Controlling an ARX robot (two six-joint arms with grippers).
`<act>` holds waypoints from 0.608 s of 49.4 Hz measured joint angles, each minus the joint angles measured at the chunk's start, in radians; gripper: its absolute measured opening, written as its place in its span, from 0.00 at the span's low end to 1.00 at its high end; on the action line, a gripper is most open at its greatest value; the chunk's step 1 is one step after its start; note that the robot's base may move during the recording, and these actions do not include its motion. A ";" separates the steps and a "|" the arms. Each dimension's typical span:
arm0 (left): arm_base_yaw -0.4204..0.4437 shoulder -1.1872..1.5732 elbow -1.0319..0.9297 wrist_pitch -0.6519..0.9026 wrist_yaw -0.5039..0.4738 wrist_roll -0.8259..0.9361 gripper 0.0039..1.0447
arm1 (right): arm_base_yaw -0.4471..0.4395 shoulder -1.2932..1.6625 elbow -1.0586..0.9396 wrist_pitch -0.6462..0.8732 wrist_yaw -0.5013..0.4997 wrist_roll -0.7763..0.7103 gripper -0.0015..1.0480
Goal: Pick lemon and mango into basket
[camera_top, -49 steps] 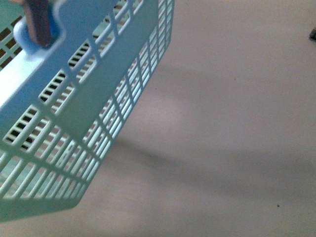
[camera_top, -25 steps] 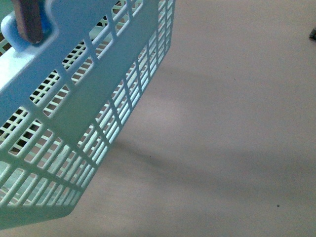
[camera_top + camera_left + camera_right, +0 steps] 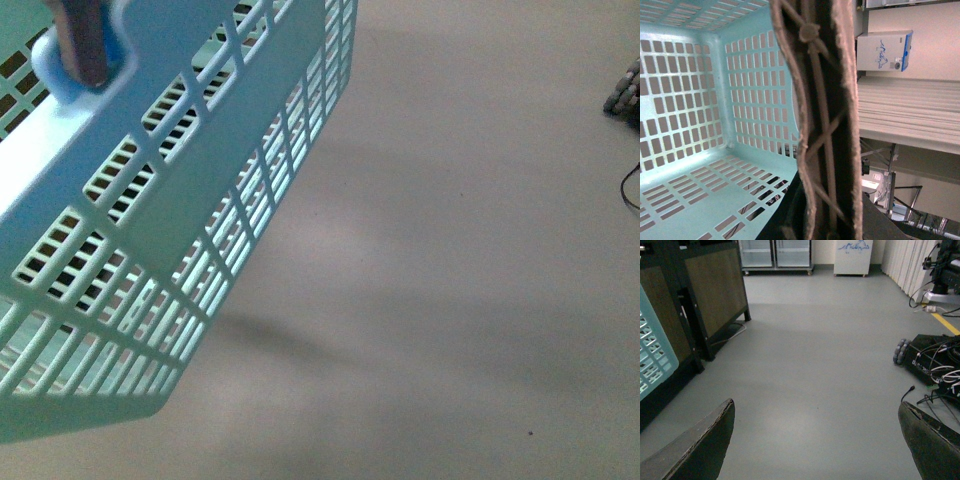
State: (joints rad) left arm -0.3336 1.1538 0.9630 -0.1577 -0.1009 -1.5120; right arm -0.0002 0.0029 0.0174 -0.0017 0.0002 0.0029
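Note:
The aqua basket (image 3: 170,200) hangs tilted above the grey floor at the left of the front view, its brown handle (image 3: 82,42) at the top corner. In the left wrist view my left gripper (image 3: 827,225) is shut on the brown handle (image 3: 825,115), which is tied with string. Behind it lies the basket's slotted inside (image 3: 695,100), with no fruit on the part that shows. My right gripper (image 3: 817,450) is open over bare floor, nothing between its fingers (image 3: 700,445). A corner of the basket (image 3: 652,360) shows beside it. The lemon and mango are out of view.
A wheeled base with cables (image 3: 932,360) sits on the floor to the right; its wheel (image 3: 625,88) shows at the front view's right edge. A dark cabinet (image 3: 710,295) stands by the basket. Glass-door fridges (image 3: 775,252) and a white box (image 3: 852,255) line the far wall.
The basket swung a little down and back up in the left gripper's hold. The front view shifted, so the wheel and a cable at the right edge show more.

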 joint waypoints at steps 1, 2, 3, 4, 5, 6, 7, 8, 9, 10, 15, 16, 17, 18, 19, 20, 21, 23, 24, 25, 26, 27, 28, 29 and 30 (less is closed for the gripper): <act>0.000 0.000 0.000 0.000 0.000 0.000 0.06 | 0.000 0.000 0.000 0.000 0.000 0.000 0.92; 0.000 0.000 0.000 0.000 0.000 0.000 0.06 | 0.000 0.000 0.000 0.000 0.000 0.000 0.92; 0.000 0.000 0.000 0.000 0.000 0.000 0.06 | 0.000 0.000 0.000 0.000 0.000 0.000 0.92; 0.000 0.000 0.000 0.000 0.000 0.000 0.06 | 0.000 0.000 0.000 0.000 0.000 0.000 0.92; 0.000 0.000 0.000 0.000 0.000 -0.002 0.06 | 0.000 0.000 0.000 0.000 0.000 0.000 0.92; 0.000 0.000 0.000 0.000 0.001 -0.001 0.06 | 0.000 0.000 0.000 0.000 0.000 0.000 0.92; 0.000 0.000 0.001 0.000 0.002 -0.003 0.06 | 0.000 0.000 0.000 0.000 0.000 0.000 0.92; 0.000 0.000 0.001 0.000 0.002 -0.003 0.06 | 0.000 0.000 0.000 0.000 0.000 0.000 0.92; 0.000 0.000 0.001 0.000 0.003 -0.002 0.06 | 0.000 0.000 0.000 0.000 0.000 0.000 0.92; 0.000 0.000 0.001 0.000 0.003 -0.003 0.06 | 0.000 0.000 0.000 0.000 0.000 0.000 0.92; 0.000 0.000 0.002 0.000 0.002 -0.002 0.06 | 0.000 0.000 0.000 0.000 0.000 0.000 0.92; 0.000 0.000 0.002 0.000 0.003 -0.001 0.06 | 0.000 0.000 0.000 0.000 0.000 0.000 0.92; 0.000 0.000 0.002 0.000 0.002 -0.001 0.06 | 0.000 0.000 0.000 0.000 0.000 0.000 0.92; 0.000 0.000 0.002 0.000 0.002 -0.001 0.06 | 0.000 0.000 0.000 0.000 0.000 0.000 0.92; 0.000 0.000 0.002 0.000 0.001 -0.001 0.06 | 0.000 0.000 0.000 0.000 0.000 0.000 0.92; 0.000 0.000 0.002 0.000 0.001 -0.001 0.06 | 0.000 0.000 0.000 0.000 0.000 0.000 0.92; 0.000 0.000 0.002 0.000 0.001 -0.001 0.06 | 0.000 0.000 0.000 0.000 0.000 0.000 0.92; 0.000 0.000 0.002 0.000 0.000 -0.001 0.06 | 0.000 0.000 0.000 0.000 0.000 0.000 0.92; 0.000 0.000 0.002 0.000 0.000 -0.001 0.06 | 0.000 0.000 0.000 0.000 0.000 0.000 0.92; 0.000 0.000 0.002 0.000 0.000 -0.002 0.06 | 0.000 0.000 0.000 0.000 0.000 0.000 0.92; 0.000 0.000 0.002 0.000 0.000 -0.001 0.06 | 0.000 0.000 0.000 0.000 0.000 0.000 0.92; 0.000 0.000 0.002 0.000 0.000 -0.001 0.06 | 0.000 0.000 0.000 0.000 0.000 0.000 0.92; 0.000 0.000 0.002 0.000 0.001 -0.001 0.06 | 0.000 0.000 0.000 0.000 0.000 0.000 0.92; 0.000 0.000 0.002 0.000 0.001 -0.001 0.06 | 0.000 0.000 0.000 0.000 0.000 0.000 0.92; 0.000 0.000 0.002 0.000 0.001 -0.002 0.06 | 0.000 0.000 0.000 0.000 0.000 0.000 0.92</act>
State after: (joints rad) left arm -0.3340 1.1538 0.9646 -0.1577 -0.0998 -1.5139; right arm -0.0002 0.0029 0.0174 -0.0017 0.0002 0.0029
